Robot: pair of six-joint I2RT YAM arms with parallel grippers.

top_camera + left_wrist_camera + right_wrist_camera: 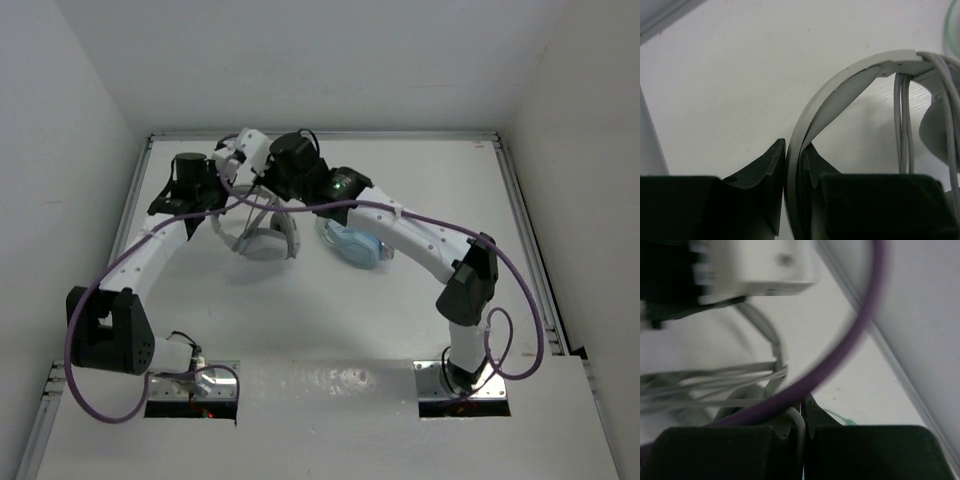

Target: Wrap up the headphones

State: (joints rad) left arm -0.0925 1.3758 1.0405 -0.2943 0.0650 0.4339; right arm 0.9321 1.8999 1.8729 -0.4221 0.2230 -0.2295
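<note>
Looking down from the top, the headphones are held up above the worktop near the back, just beside the blue headphones. The left gripper is at their left side. The right gripper is just behind them. Both are close.

From the left wrist, the left gripper is closed tight on the headband, pinching its thin edge. The headband curves up and to the right, to an ear cup. Loops of the cable hang across the headband near that ear cup, away from the fingers.

From the right wrist, things are blurry. The right gripper is shut and looks to pinch a thin bit of cable. The loops lie to its left, past a purple cord. I think the next turn must carry the cable that way, round the headband.
</note>
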